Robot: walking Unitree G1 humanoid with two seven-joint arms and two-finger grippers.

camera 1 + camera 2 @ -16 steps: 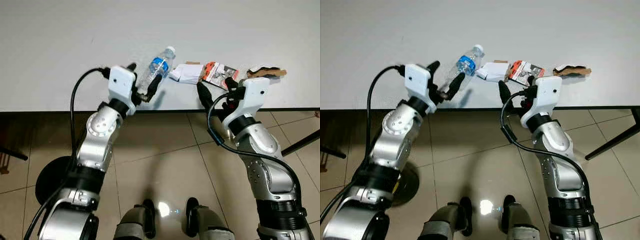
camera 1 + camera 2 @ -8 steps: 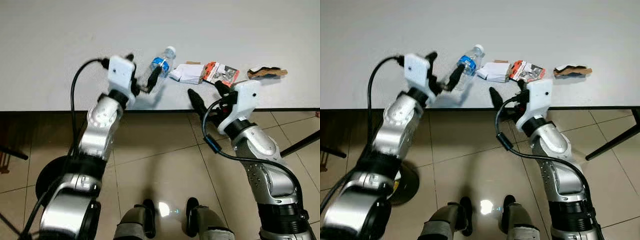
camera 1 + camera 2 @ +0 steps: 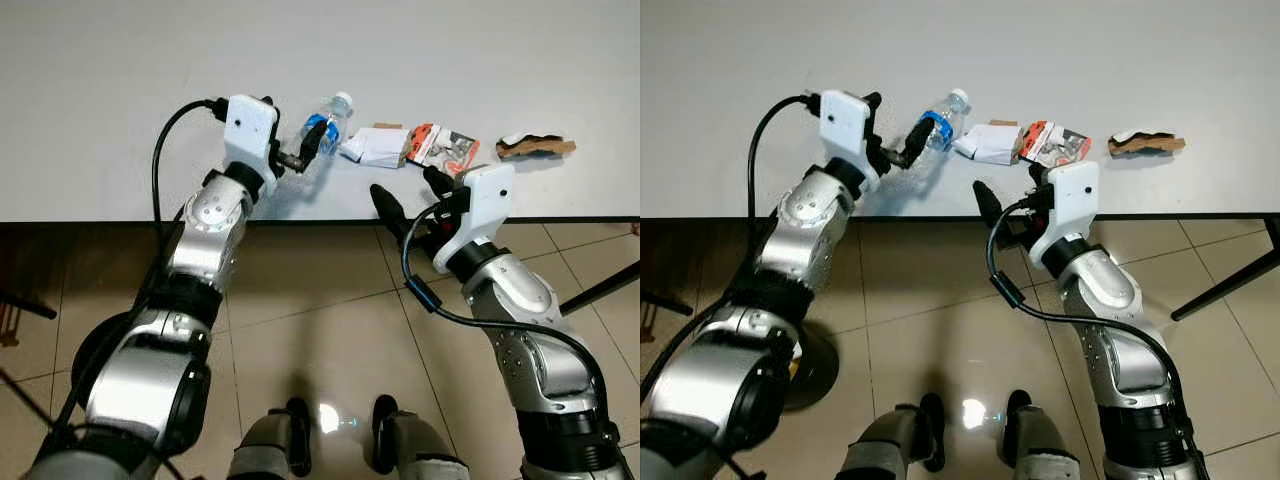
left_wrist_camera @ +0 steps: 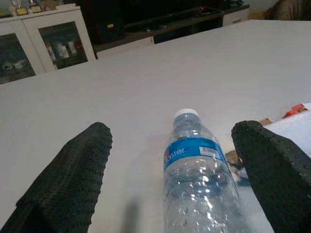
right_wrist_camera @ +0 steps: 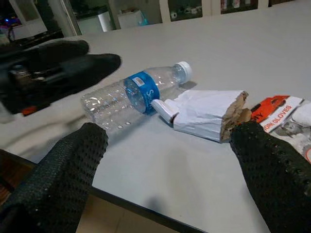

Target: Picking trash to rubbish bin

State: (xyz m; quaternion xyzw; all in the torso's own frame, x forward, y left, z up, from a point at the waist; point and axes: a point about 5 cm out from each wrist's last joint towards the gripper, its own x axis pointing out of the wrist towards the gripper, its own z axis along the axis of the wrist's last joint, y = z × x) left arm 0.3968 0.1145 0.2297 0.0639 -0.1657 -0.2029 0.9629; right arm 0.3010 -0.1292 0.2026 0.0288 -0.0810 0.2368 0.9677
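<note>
Left gripper point(image 3: 300, 150), fingers spread, straddles the clear plastic bottle point(image 3: 322, 130) lying capped on the white tabletop point(image 3: 120, 90); contents cannot be determined. Right gripper point(image 3: 408, 193), released, hovers at the tabletop edge near the white paper bag point(image 3: 373, 146) and glove packet point(image 3: 442, 147).

Between my left pincer's point(image 3: 303, 152) black bumpy fingers point(image 4: 73, 179) lies a clear bottle point(image 4: 199, 179) with a blue label and white cap. Beside my right pincer point(image 3: 412, 192): white bag point(image 5: 206, 112), red-orange packet point(image 5: 286, 119).

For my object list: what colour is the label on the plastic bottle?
Blue with white lettering, wrapped round the clear plastic bottle; the left wrist view shows it best.
</note>
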